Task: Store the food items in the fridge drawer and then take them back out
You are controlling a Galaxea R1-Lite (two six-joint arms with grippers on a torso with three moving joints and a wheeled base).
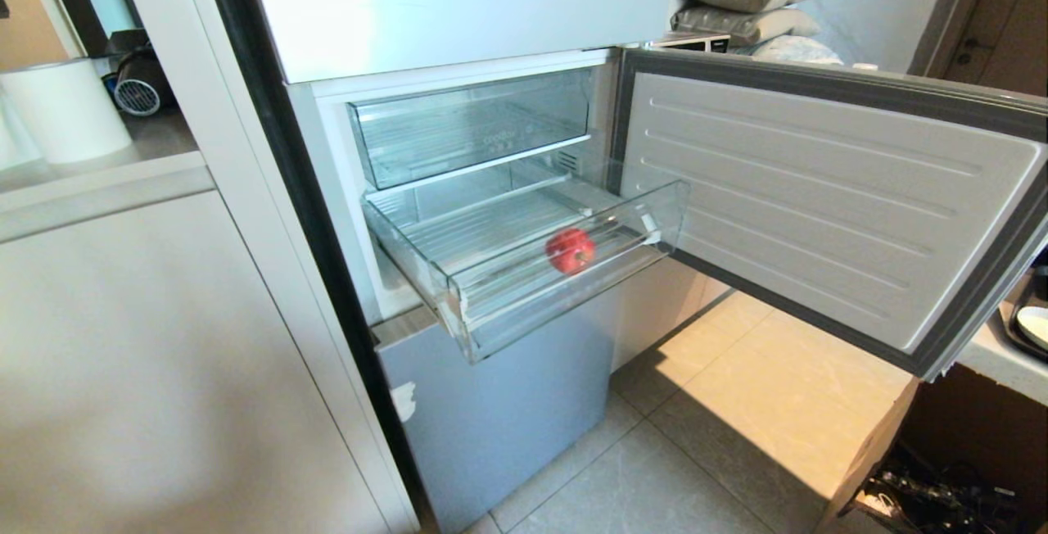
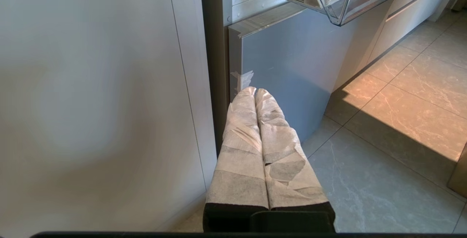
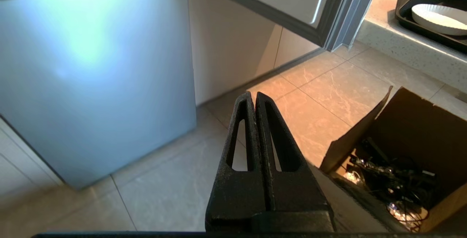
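Fridge drawer (image 1: 524, 272) is pulled out, one red fruit (image 1: 571, 251), probably an apple, near its front lip. Left gripper (image 2: 254, 91) and right gripper (image 3: 255, 95) are seen below the drawer, both closed, empty.

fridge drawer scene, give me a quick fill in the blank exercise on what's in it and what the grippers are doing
1. The red fruit lies inside the pulled-out ____ fridge drawer.
2. The fridge door stands ____.
3. The left gripper and the right gripper are both ____, holding nothing.
4. A cardboard box of cables stands on the ____.

Missing words: clear; open; shut; floor
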